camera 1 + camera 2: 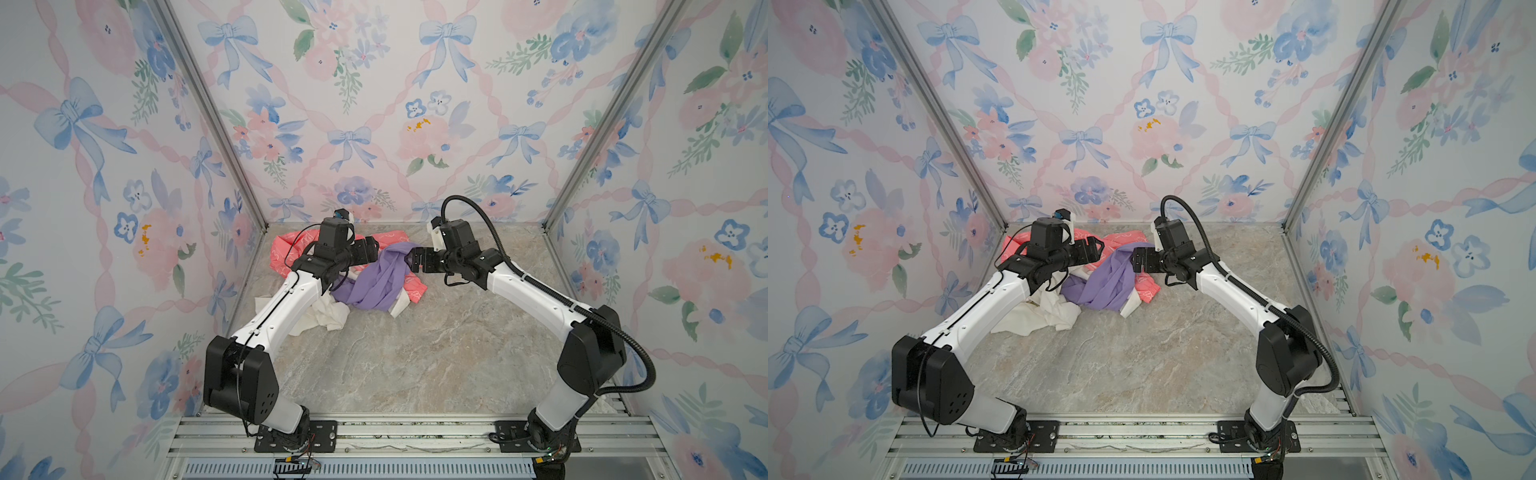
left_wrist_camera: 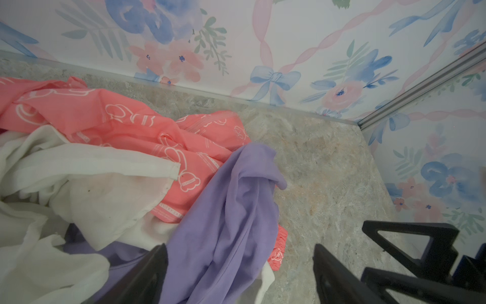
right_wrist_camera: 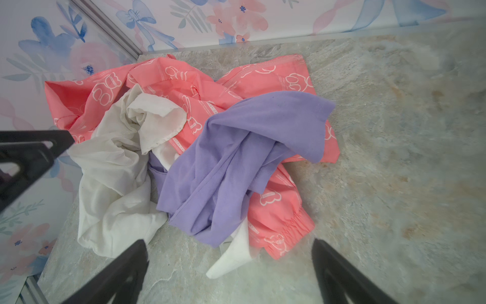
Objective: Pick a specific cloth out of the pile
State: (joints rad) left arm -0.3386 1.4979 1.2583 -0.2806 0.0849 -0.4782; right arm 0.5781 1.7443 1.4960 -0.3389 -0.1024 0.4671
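Observation:
The pile sits at the back of the marble table. On top of it, in both top views, lies the plain lavender cloth [image 1: 376, 284] [image 1: 1106, 286], draped over a coral-pink printed garment [image 1: 284, 249] and a cream-white shirt [image 1: 328, 318]. My left gripper [image 1: 370, 249] [image 2: 239, 248] hovers open over the pile's left side; the cloth [image 2: 231, 205] runs under the gap and is not clamped. My right gripper [image 1: 415, 258] [image 3: 228, 243] stands open just right of the cloth [image 3: 236, 163], above the pile's right side. The two grippers face each other across the cloth.
Floral-papered walls close in the back and both sides, with aluminium posts [image 1: 208, 108] in the corners. The pile lies near the back-left corner. Bare marble tabletop [image 1: 415, 353] stretches in front and to the right. The arm bases stand on a metal rail [image 1: 415, 432] at the front.

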